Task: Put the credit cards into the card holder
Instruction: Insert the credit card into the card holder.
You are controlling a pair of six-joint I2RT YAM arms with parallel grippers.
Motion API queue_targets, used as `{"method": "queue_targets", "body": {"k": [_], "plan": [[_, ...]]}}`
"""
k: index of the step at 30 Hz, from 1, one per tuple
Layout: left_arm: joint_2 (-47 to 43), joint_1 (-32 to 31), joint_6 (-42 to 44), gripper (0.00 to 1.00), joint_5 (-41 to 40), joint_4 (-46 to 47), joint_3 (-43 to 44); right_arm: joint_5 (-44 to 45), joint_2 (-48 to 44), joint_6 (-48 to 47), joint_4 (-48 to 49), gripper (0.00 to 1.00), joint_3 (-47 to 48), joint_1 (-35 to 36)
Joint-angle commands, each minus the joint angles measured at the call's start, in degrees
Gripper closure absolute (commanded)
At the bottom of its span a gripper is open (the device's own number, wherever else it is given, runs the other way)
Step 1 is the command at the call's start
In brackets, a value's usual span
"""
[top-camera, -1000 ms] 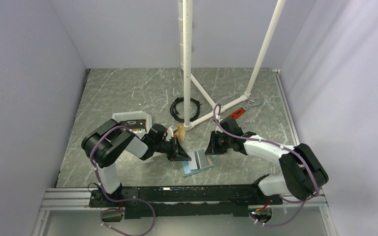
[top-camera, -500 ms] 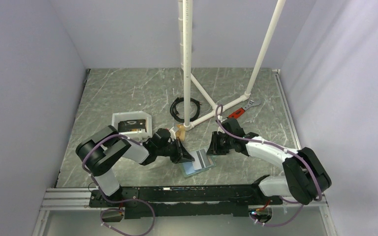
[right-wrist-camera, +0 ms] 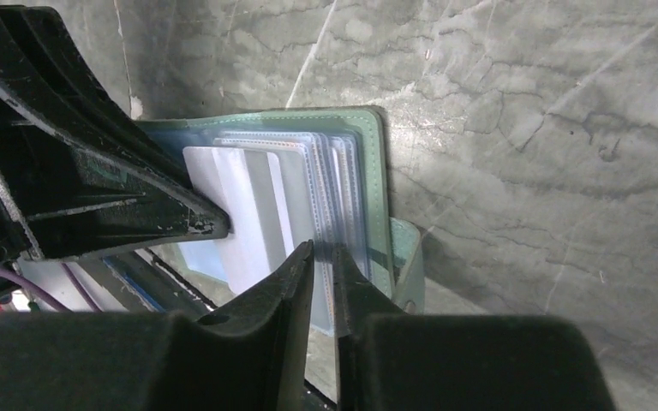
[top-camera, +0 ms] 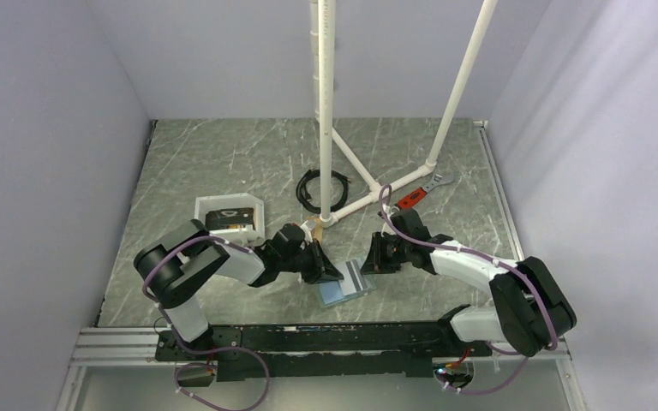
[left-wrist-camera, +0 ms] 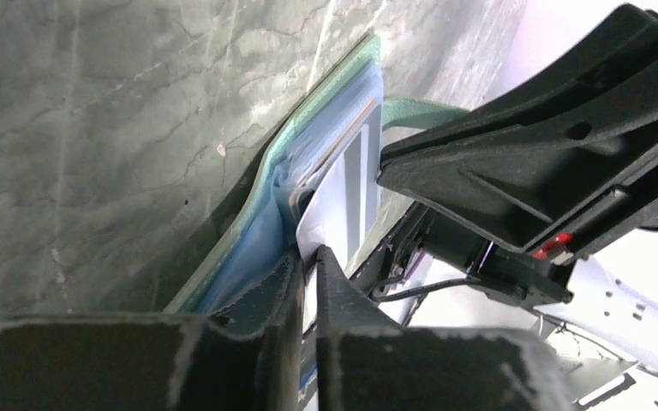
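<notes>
While pinching a white credit card (left-wrist-camera: 343, 205) with the left end effector (left-wrist-camera: 308, 257), right end effector's (right-wrist-camera: 321, 253) hold on the sleeves (right-wrist-camera: 343, 171) of the card holder (right-wrist-camera: 382, 188) unclear, mid-insertion; next, push deeper, then release.

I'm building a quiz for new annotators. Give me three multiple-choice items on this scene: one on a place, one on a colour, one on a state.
1. The white tray lies: A left of the card holder; B right of it; C on top of it.
2. The card holder's cover is: A red; B green; C black.
3. The card holder is: A shut; B open; C standing on edge.

1A: the top view shows the tray to its left.
2B: both wrist views show a green edge.
3B: its clear sleeves are exposed, with a white card among them.
</notes>
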Motion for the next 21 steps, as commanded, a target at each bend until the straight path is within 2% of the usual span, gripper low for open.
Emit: {"method": "queue_targets", "body": {"k": [1,4,8,14,21], "plan": [[0.7,-2.2,1.3,0.79,-4.5,-6.2,4.1,-4.3,0.5,3.0,4.8,0.87,-2.0,0.7],[-3.9,-2.4,2.0,0.62,-6.5,-11.7,1.7,-2.1,-1.1,2.7,3.1,0.89,-1.8,0.7],[-9.2,-2.7,4.7,0.52,-8.8,-20.4,2.6,-1.8,-1.0,2.4,3.2,0.9,-2.1,0.6],[-8.3,-3.1,6.4,0.52,-8.0,-24.0,5.7,-1.6,-0.4,2.0,3.4,0.91,-1.8,0.6],[-2.4,-4.7,7.6,0.54,-5.5,-19.1,10.9,-1.0,-1.3,1.8,2.7,0.91,-1.7,0.6]]}}
